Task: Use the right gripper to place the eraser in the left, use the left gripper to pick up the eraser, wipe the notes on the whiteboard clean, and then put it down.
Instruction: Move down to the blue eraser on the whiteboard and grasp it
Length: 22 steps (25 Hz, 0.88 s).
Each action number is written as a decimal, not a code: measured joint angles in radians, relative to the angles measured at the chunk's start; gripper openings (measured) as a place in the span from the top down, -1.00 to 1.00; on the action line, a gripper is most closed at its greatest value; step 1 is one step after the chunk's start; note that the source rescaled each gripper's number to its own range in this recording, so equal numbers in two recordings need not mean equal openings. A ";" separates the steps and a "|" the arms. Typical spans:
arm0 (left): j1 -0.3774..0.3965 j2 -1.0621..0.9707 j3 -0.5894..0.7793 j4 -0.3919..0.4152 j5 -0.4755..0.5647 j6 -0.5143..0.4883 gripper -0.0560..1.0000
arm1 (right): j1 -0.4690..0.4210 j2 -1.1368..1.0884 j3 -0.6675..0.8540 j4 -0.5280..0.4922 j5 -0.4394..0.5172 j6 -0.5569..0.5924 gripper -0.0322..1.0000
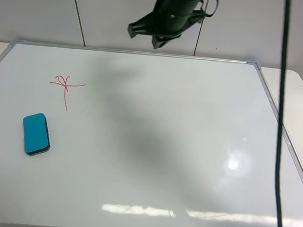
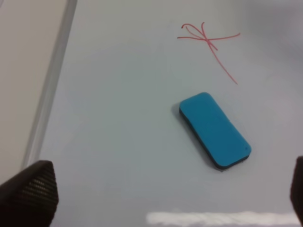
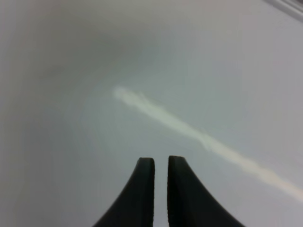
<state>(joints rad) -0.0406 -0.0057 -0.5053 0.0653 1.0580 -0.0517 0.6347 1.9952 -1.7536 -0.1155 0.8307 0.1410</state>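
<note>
The teal eraser (image 1: 36, 133) lies flat on the whiteboard (image 1: 169, 161) near its left edge, free of both grippers. Just beyond it are the red notes (image 1: 66, 85). In the left wrist view the eraser (image 2: 215, 129) and notes (image 2: 208, 40) lie ahead of my left gripper (image 2: 165, 189). That gripper hovers open, its fingertips (image 2: 31, 187) spread to the frame's corners, and the exterior high view does not show it. My right gripper (image 3: 161, 161) is shut and empty, high over bare board (image 3: 94, 71). Its black arm (image 1: 166, 18) hangs above the board's far edge.
A silver frame (image 1: 135, 52) rims the board, with beige table beyond it on the right (image 1: 298, 98) and on the left (image 2: 23, 61). A black cable (image 1: 281, 128) hangs down the right side of the exterior high view. A grey panelled wall stands behind.
</note>
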 joint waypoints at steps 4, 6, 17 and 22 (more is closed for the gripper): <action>0.000 0.000 0.000 0.000 0.000 0.000 -1.00 | -0.108 -0.172 0.230 -0.002 -0.117 0.001 0.86; 0.000 0.000 0.000 0.000 0.000 0.000 -1.00 | -0.169 -0.277 0.356 -0.002 -0.189 0.001 0.86; 0.000 0.000 0.000 0.000 0.000 0.000 -1.00 | -0.494 -0.772 0.843 -0.062 -0.294 0.001 0.83; 0.000 0.000 0.000 0.000 0.000 0.000 -1.00 | -0.641 -0.994 0.955 -0.085 -0.271 -0.067 0.13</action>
<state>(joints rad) -0.0406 -0.0057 -0.5053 0.0653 1.0580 -0.0517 -0.0061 1.0009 -0.7987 -0.2007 0.5601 0.0740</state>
